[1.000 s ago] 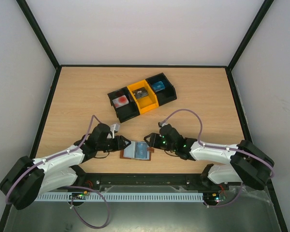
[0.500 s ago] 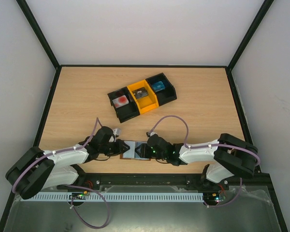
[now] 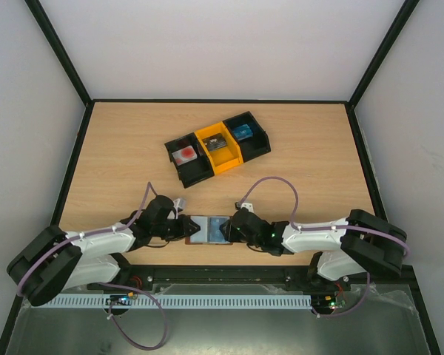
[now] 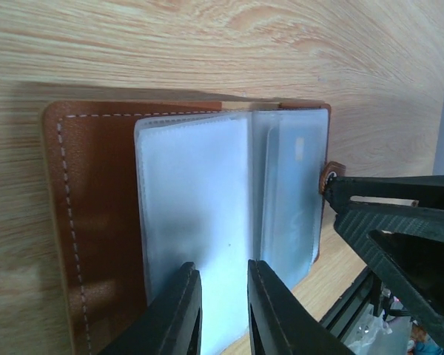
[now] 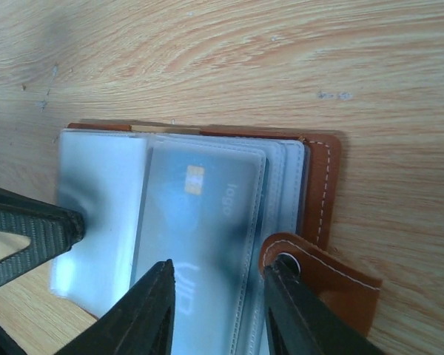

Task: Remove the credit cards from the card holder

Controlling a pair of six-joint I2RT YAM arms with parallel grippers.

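Surface: pale wood-grain surface [image 3: 303,170], closed in by white walls with black framing.
Bins: three bins [image 3: 218,146] in a row (black, orange, black) stand mid-surface, well apart from both end effectors.
Card holder: the brown leather card holder [image 3: 207,228] lies open and flat near the front edge, between the two end effectors, with its clear sleeves [image 4: 196,207] facing up.
Strap tab: the strap tab [image 5: 318,270], with its snap stud, projects from the holder's right edge, just beside one right finger.
Credit card: one credit card [image 5: 200,214] sits inside the right-hand sleeve. A gold chip and the word "logo" show through; the sleeve clouds its colour.
Left end effector: the left end effector [image 4: 223,268] has narrow jaws with a slim gap between them. Its tips are at the left-hand sleeve, which shows in the gap. No clamping is visible.
Right end effector: the right end effector [image 5: 220,268] has jaws moderately apart, holding nothing. They straddle the near end of the sleeved card.
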